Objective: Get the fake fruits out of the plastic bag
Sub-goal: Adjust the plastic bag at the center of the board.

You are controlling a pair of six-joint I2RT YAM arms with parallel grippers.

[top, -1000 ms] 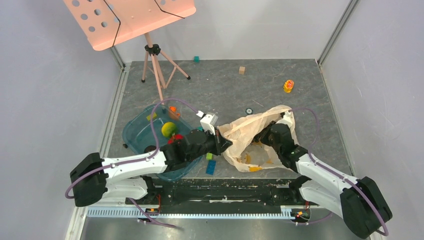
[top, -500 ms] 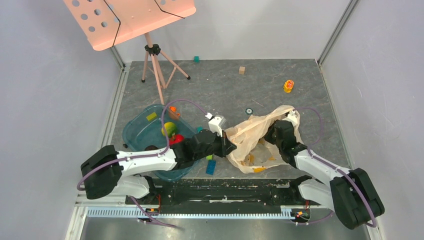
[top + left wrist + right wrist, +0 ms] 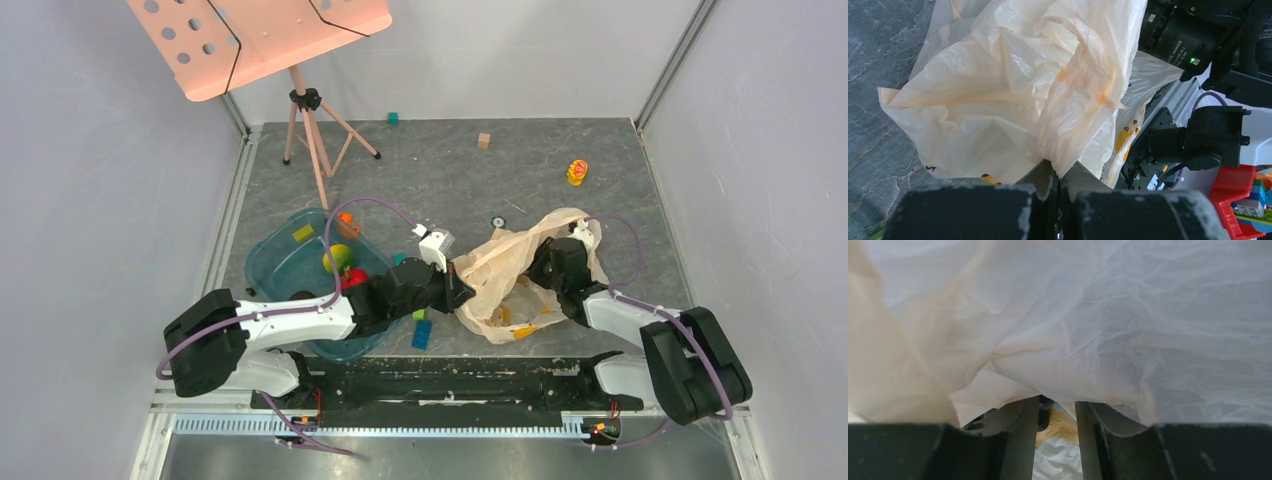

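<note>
Between the two arms, just right of the teal tray (image 3: 268,258), the plastic bag (image 3: 503,268) lies crumpled on the grey table (image 3: 440,170), its top bunched and raised. The left gripper (image 3: 1058,186) is pinched closed on a fold at the bag's left edge, with a tongue of thin film caught between its fingers. The right gripper (image 3: 1057,427) reaches into the bag's open mouth, inside its right side. Its jaws stand apart with nothing gripped between them, and film drapes over its tips. No fake fruits show in either wrist view or through the film from above. Only orange print marks and wrinkles can be made out, so whether any fruit remains inside cannot be told. A red object (image 3: 352,278) sits in the tray, partly hidden by the left arm. It may be one of the apples, but that is unclear. By these views the task looks mid-way at best. The bag is held and spread, and its contents, if any, are not yet out.
</note>
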